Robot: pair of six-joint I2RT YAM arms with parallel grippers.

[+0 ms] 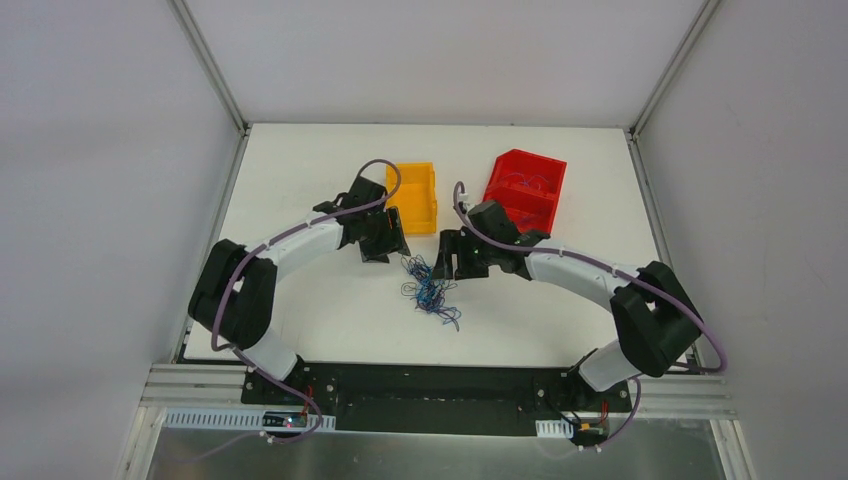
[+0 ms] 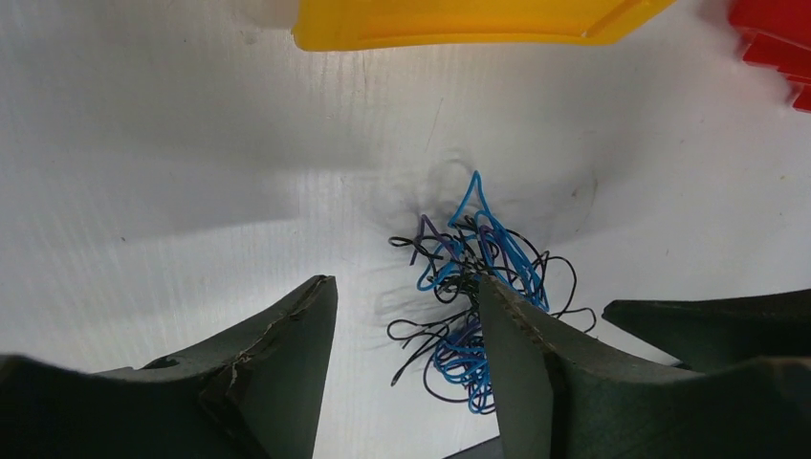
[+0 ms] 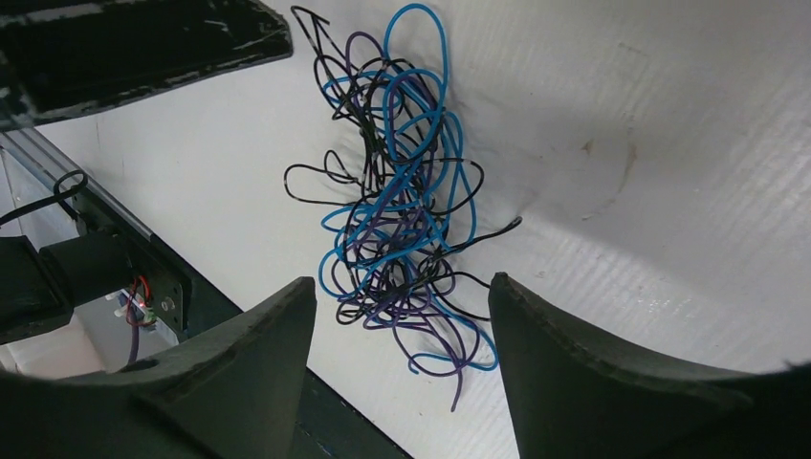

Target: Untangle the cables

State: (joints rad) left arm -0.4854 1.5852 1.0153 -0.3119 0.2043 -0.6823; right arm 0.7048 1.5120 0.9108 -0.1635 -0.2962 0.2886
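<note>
Top external view: you see the cables [image 1: 428,288] lying in a blue-and-black tangle at the frame's centre, just below the yellow bin [image 1: 415,195]. Your left gripper [image 1: 386,248] and right gripper [image 1: 452,258] flank its upper end, both with jaws parted, holding nothing.

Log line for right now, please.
cables: tangled, on table | left tool: open, over them | right tool: open, over them | nothing gripped
</note>
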